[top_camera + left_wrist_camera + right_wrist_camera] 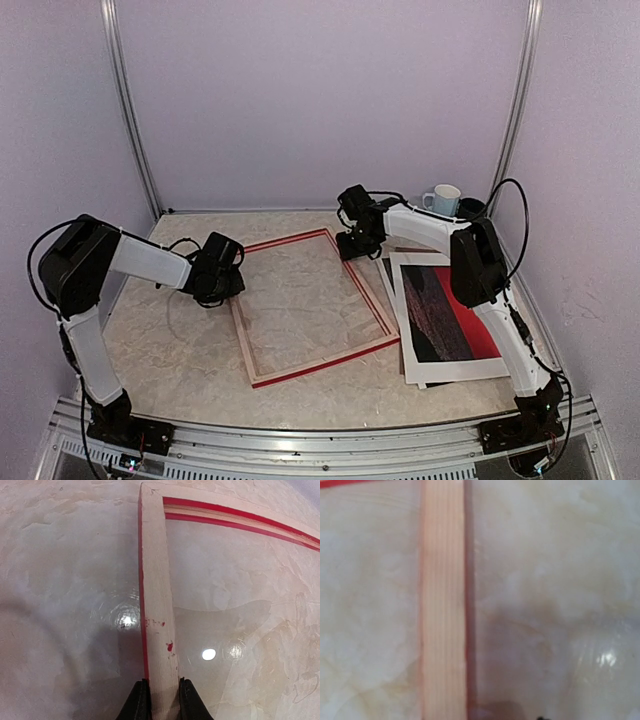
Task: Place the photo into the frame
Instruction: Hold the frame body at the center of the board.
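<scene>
The frame (262, 372) lies flat in the middle of the table, pale wood side up with red showing along its edges. My left gripper (232, 282) is at the frame's left rail. In the left wrist view its two black fingers (140, 702) press on either side of that rail (157, 600). My right gripper (356, 243) sits low at the frame's far right corner. The right wrist view is blurred and shows only a pale rail (443, 605), with the fingers out of sight. The photo (447, 310), red and dark with a white border, lies face up to the right of the frame.
A light blue mug (441, 199) and a dark round object (470, 208) stand at the back right. A thin brown edge (408, 250) peeks out at the photo's far end. Purple walls enclose the table on three sides.
</scene>
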You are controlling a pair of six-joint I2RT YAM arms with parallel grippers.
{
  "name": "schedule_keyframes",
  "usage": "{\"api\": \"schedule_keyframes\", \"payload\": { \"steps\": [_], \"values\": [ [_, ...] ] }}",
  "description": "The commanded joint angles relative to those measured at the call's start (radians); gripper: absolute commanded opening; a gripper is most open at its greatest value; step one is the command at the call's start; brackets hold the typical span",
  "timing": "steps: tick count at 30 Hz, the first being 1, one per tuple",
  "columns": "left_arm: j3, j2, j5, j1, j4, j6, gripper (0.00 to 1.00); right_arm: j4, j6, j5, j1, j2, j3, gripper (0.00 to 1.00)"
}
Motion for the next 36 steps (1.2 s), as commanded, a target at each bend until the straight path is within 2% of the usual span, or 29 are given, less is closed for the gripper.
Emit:
{"api": "schedule_keyframes", "payload": {
  "steps": [1,11,13,24,31,36],
  "values": [
    [-0.069,-0.03,0.07,-0.03,-0.094,0.019,0.14,0.02,-0.03,0.059,-0.012,0.038,0.017,0.49],
    [-0.125,-0.083,0.063,-0.035,-0.101,0.032,0.12,0.034,-0.07,0.062,0.013,0.049,-0.002,0.52],
    [-0.137,-0.091,0.075,-0.039,-0.095,0.037,0.09,0.035,-0.077,0.072,0.019,0.054,-0.003,0.54],
    [-0.188,-0.138,0.09,-0.078,-0.097,0.042,0.09,0.08,-0.065,0.119,0.021,0.07,0.003,0.59],
    [-0.21,-0.16,0.097,-0.107,-0.096,0.024,0.09,0.134,-0.088,0.14,0.029,0.091,0.027,0.66],
    [-0.221,-0.17,0.079,-0.11,-0.102,-0.005,0.09,0.139,-0.08,0.167,0.031,0.11,0.045,0.67]
  ]
}}
